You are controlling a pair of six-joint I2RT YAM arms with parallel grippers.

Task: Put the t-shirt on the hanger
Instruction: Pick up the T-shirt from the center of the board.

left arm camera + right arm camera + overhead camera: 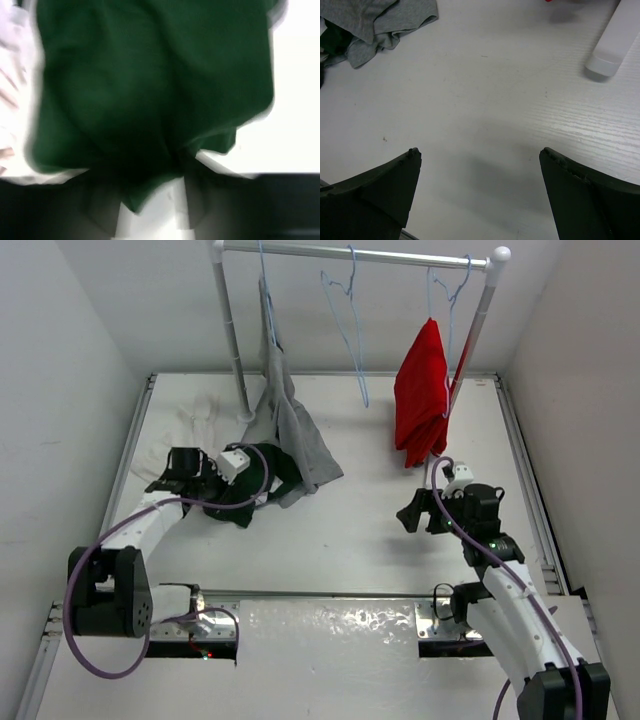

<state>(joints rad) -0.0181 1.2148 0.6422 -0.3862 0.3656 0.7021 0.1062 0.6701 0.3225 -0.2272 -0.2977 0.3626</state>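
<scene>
The t-shirt point(236, 508) lies bunched at the left of the table, its dark green cloth point(268, 480) under my left gripper and a separate white cloth point(198, 416) further back. In the left wrist view green cloth point(150, 85) fills the blurred frame and gathers between the dark fingers point(220, 200) of my left gripper point(155, 175), which looks shut on it. An empty pale-blue hanger point(345, 320) hangs at the middle of the rail. My right gripper point(412, 512) is open and empty above bare table point(480, 152), far from the shirt.
A clothes rail point(355, 254) on white posts point(232, 340) crosses the back. A grey garment point(288, 425) hangs at its left, trailing onto the table beside the t-shirt point(380, 20). A red garment point(422, 395) hangs at the right. A post's foot point(612, 42) is near my right gripper.
</scene>
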